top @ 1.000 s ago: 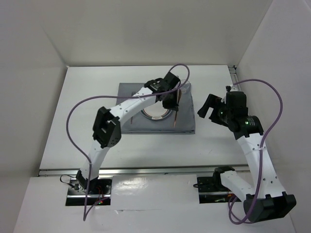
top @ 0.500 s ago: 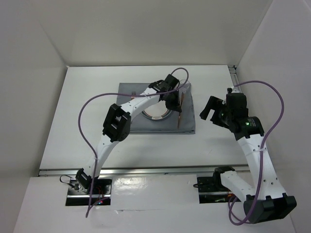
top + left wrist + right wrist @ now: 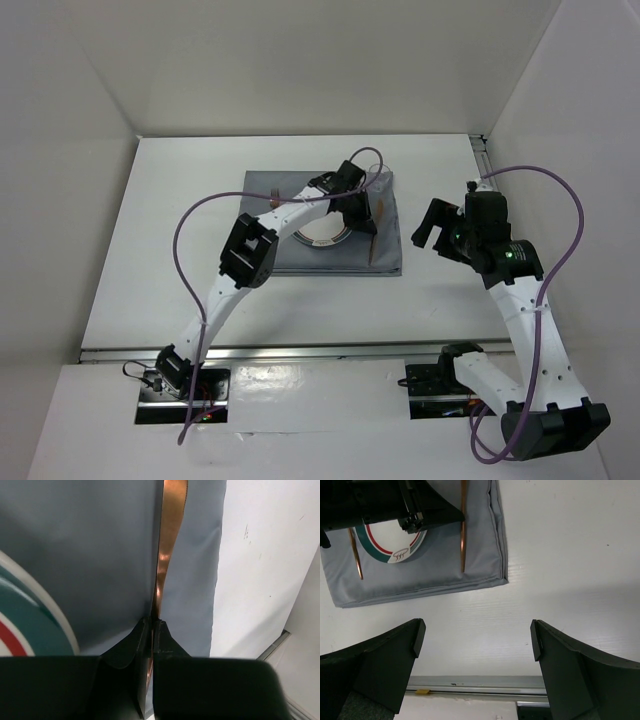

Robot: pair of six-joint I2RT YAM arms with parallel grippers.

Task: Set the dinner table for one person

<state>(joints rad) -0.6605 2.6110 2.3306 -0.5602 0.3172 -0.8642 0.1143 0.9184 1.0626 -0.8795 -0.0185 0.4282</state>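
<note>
The dinner table [image 3: 170,240] is the big white tabletop. A grey cloth mat [image 3: 385,255] lies on it with a white plate [image 3: 322,236] ringed in green and red. My left gripper [image 3: 358,208] reaches over the mat, shut on a thin copper utensil [image 3: 373,242] that points toward the near edge, right of the plate. In the left wrist view the jaws [image 3: 151,624] pinch the copper utensil [image 3: 169,535] above the mat [image 3: 100,555]. A second copper utensil [image 3: 355,555] lies left of the plate [image 3: 395,547]. My right gripper [image 3: 477,635] hangs open over bare table.
White walls box in the table on three sides. A metal rail [image 3: 300,350] runs along the near edge, with both arm bases behind it. Purple cables loop off each arm. The right gripper [image 3: 432,222] hovers just right of the mat.
The left arm has stretched further over the mat and carried the copper utensil a little to the right, toward the mat's right edge. The right arm has barely shifted.
</note>
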